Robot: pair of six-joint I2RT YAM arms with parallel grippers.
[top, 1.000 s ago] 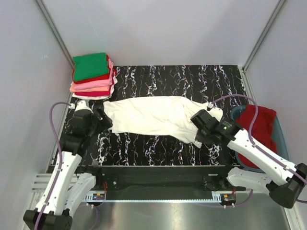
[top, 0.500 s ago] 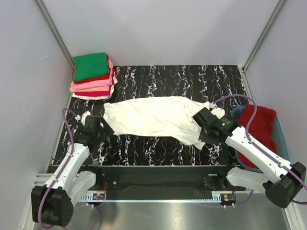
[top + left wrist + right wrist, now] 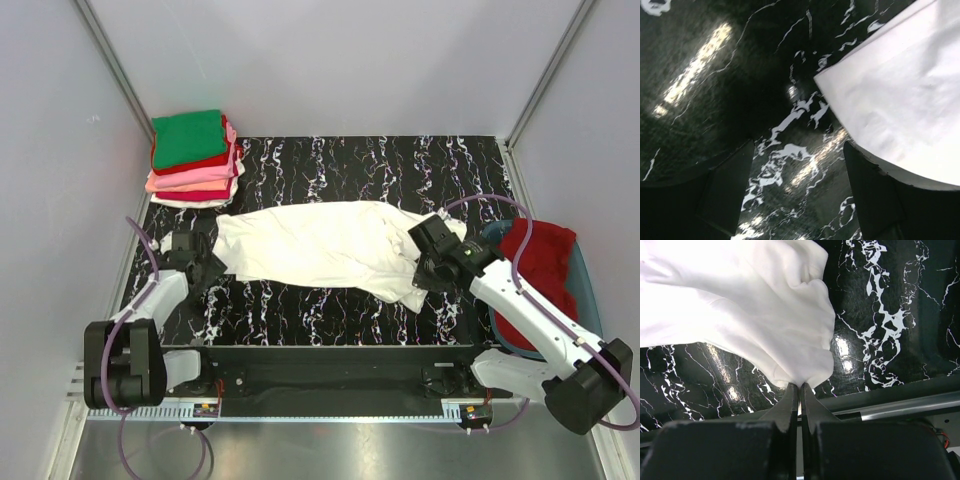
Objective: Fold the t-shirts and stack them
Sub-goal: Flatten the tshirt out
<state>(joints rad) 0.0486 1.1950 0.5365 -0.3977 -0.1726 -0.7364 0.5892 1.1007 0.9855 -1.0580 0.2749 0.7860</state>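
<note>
A white t-shirt [image 3: 320,245] lies spread lengthwise across the middle of the black marbled table [image 3: 350,160], rumpled, reaching from near the left edge to near the right edge. The right gripper [image 3: 801,390] sits at the shirt's right end toward the near edge, its two fingers pressed together with a bunched fold of the white cloth pinched between the tips. The left gripper [image 3: 797,195] is low over the table by the left edge, its fingers spread wide with only bare marble between them; the shirt's left corner lies just beside one finger. In the far left corner stands a stack of folded t-shirts [image 3: 195,160], green on top, with red, pink and white layers beneath. At the right edge a red t-shirt [image 3: 545,260] lies heaped in a blue tub [image 3: 588,285].
</note>
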